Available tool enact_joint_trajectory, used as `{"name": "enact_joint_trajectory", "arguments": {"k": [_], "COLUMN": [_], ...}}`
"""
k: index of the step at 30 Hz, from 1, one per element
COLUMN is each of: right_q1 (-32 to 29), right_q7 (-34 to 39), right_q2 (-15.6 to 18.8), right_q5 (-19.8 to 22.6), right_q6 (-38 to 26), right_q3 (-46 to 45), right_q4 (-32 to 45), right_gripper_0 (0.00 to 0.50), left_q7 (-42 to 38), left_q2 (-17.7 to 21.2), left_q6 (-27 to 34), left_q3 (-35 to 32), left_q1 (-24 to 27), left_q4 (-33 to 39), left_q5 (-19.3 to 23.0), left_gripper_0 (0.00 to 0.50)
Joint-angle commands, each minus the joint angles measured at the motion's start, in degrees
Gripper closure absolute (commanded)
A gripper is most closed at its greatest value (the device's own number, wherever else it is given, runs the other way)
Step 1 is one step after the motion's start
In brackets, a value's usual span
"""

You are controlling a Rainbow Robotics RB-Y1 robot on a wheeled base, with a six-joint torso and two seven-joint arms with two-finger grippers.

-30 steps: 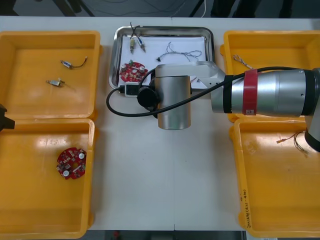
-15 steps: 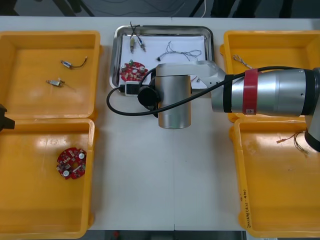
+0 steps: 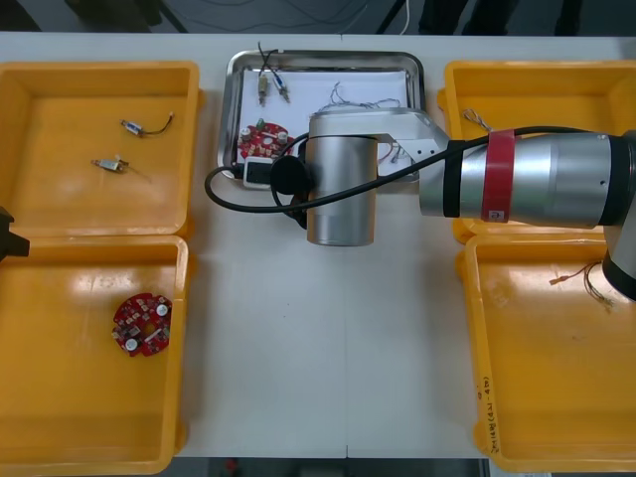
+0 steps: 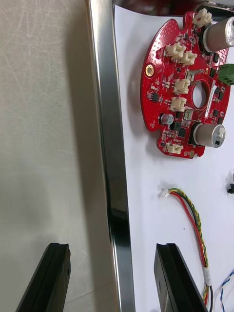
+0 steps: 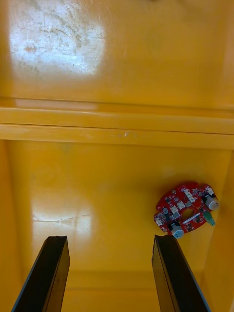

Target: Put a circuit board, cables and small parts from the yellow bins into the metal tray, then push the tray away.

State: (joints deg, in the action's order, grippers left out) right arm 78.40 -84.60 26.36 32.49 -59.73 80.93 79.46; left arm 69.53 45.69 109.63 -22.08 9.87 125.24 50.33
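Straddling the near rim of the metal tray (image 4: 105, 97), the right gripper (image 4: 111, 248) has its jaws apart and clamped on nothing. One finger is over the bare table (image 4: 44, 122) outside the rim; the other is over the white lining (image 4: 141, 161) inside.

Handling, as judged:
- Tray: stiff, smooth sheet metal, likely light, and should slide readily on the table.
- Best contact: the raised rim between the jaws, pushed rather than pinched.
- Contents: loose and light, so a jerky shove could scatter them across the lining.

Count:
- Metal tray: one.
- Circuit board (image 4: 187, 83): one in the tray, beyond the inside finger and clear of it.
- Second circuit board (image 5: 186, 208): one, on the bin floor just past the left gripper (image 5: 109, 239). Its jaws stand apart and empty.
- Red and yellow cable (image 4: 192, 214): one, running up from beside the inside finger.
- Blue and white cable (image 4: 222, 292): one, at that finger's outer side. The arm hides part of the tray, so there may be more.
- Small metal parts (image 3: 263, 89): two in the tray, far from the jaws. Two more lie in a bin on the left.
- Yellow bins (image 3: 99, 70): four. Each of the two on the right holds one cable.
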Motion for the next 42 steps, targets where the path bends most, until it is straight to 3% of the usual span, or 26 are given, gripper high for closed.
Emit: {"name": "enact_joint_trajectory", "arguments": {"k": [1, 4, 17, 23, 29, 42], "right_q1": [3.3, 3.2, -1.6, -9.0, -17.1, -36.7], "right_q7": [-0.8, -1.0, 2.7, 3.9, 5.3, 7.3], "right_q2": [-1.0, -1.0, -0.9, -0.3, 2.8, 3.8], "right_q5": [1.5, 3.3, 3.5, 3.4, 3.1, -0.1], "right_q6": [-3.8, -7.7, -27.0, -37.3, -49.9, -50.3], "right_q3": [-4.1, -6.0, -14.7, -22.9, -32.0, -56.2], "right_q4": [4.0, 7.4, 24.2, 32.1, 43.9, 57.4], "right_gripper_0": [0.000, 0.000, 0.000, 0.000, 0.000, 0.000], "left_q7": [7.1, 7.1, 7.1, 7.1, 7.1, 7.1], "left_q2": [-0.5, -0.5, -0.5, -0.5, -0.5, -0.5], "left_q6": [0.4, 0.4, 0.4, 0.4, 0.4, 0.4], "left_q3": [-1.7, -1.7, -1.7, -1.7, -1.7, -1.7], "left_q1": [-0.9, -0.9, -0.9, -0.9, -0.9, -0.9], "left_q4": [1.5, 1.5, 1.5, 1.5, 1.5, 1.5], "left_q5": [-0.5, -0.5, -0.5, -0.5, -0.5, -0.5], "left_gripper_0": [0.000, 0.000, 0.000, 0.000, 0.000, 0.000]}}
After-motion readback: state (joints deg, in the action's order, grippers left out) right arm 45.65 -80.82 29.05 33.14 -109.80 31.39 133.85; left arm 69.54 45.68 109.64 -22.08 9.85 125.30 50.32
